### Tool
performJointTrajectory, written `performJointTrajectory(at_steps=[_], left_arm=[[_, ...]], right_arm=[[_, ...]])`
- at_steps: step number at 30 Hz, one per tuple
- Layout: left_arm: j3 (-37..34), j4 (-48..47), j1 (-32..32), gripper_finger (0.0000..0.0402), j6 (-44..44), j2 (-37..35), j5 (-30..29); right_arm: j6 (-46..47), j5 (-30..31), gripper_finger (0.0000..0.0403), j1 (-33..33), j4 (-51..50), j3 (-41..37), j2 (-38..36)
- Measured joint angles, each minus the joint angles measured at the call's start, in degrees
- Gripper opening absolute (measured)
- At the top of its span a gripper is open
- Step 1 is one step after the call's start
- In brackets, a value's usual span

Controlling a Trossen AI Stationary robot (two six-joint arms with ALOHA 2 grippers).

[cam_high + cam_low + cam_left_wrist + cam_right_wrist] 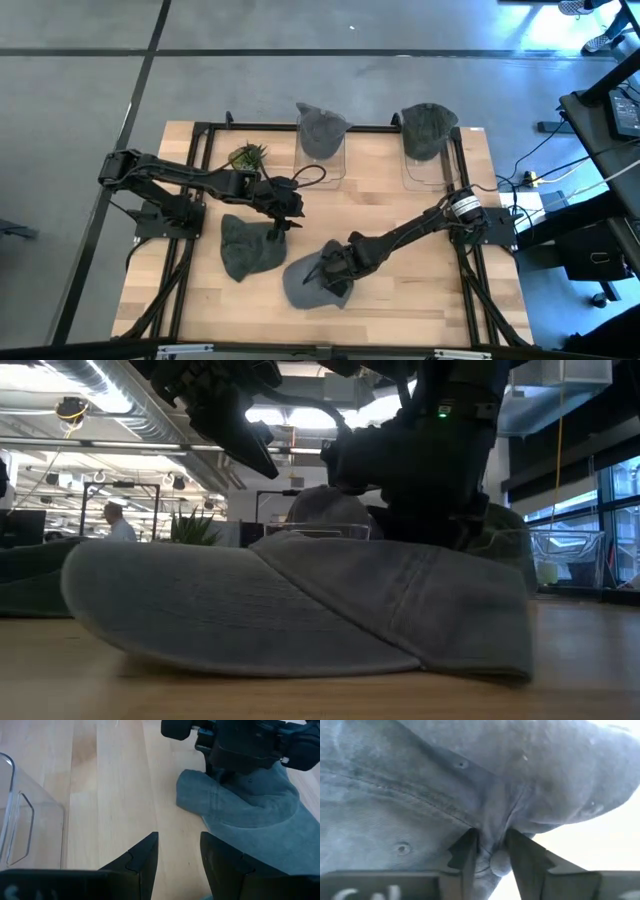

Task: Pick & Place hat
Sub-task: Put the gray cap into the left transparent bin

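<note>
Pinching a fold of the grey hat [305, 283] between nearly closed fingers, the right gripper [333, 275] presses on its crown near the table's [420, 260] front edge. Behind this hat, two clear stands [322, 165] each carry another hat [320, 128]. Beside it lies a darker hat [245, 248], over which the left gripper [282, 215] hovers, fingers slightly parted and empty.

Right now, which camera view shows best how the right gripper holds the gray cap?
The right wrist view: the right gripper pinches a fold of the gray cap. The high view shows the gripper on the whole cap; the low view shows its side; the left wrist view one part.
</note>
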Motion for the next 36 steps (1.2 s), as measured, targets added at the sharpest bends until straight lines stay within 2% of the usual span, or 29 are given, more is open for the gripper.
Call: performJointTrajectory(at_steps=[5,7,9,16,22,25,30,36], left_arm=[[0.0,0.0,0.0,0.0141,0.0,0.0,0.0],[0.0,0.0,0.0,0.0141,0.0,0.0,0.0],[0.0,0.0,0.0,0.0141,0.0,0.0,0.0],[0.0,0.0,0.0,0.0141,0.0,0.0,0.0],[0.0,0.1,0.0,0.0141,0.0,0.0,0.0],[0.0,0.3,0.0,0.0141,0.0,0.0,0.0],[0.0,0.5,0.0,0.0141,0.0,0.0,0.0],[0.0,2.5,0.0,0.0141,-2.6,0.0,0.0]], right_arm=[[-5.5,-2.2,0.0050,-0.6,-0.5,-0.1,-0.1],[-8.1,-1.6,0.0022,-0.6,-0.5,-0.1,-0.1],[-11.1,-0.1,0.0011,-0.5,-0.7,-0.1,-0.3],[-18.0,8.8,0.0006,1.3,-6.8,-0.8,-4.7],[-25.5,12.8,0.0006,3.4,-10.2,-0.6,-10.3],[-30.3,14.2,0.0006,4.3,-10.6,-0.7,-10.7],[-34.5,21.5,0.0006,5.6,-13.7,-0.6,-11.1],[-36.4,33.3,0.0006,6.7,-24.9,1.9,-11.6]])
